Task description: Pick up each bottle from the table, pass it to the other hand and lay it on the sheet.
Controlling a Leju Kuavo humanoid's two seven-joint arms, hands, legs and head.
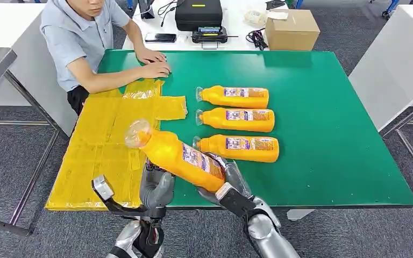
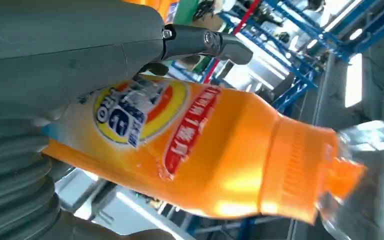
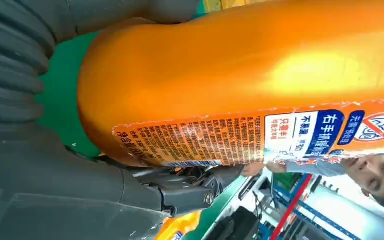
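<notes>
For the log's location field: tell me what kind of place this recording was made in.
Probably a robotics lab or test workspace, not a home. A green work table stands on grey carpet, a person sits at it watching, and a white bench behind holds a black equipment case and a cardboard box. The wrist views show blue racking.

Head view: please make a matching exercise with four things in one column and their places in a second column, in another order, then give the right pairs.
Things:
1. Orange plastic bottle with clear cap
2. Crinkled yellow plastic sheet
3. Brown cardboard box
4. Person's hands

Places:
A. on the white table beyond the green table
B. over the green table's left side
C. on the green table's far left edge
D. held above the near edge by the right hand

Pairs: 1-D, 2-B, 3-A, 4-C
</notes>
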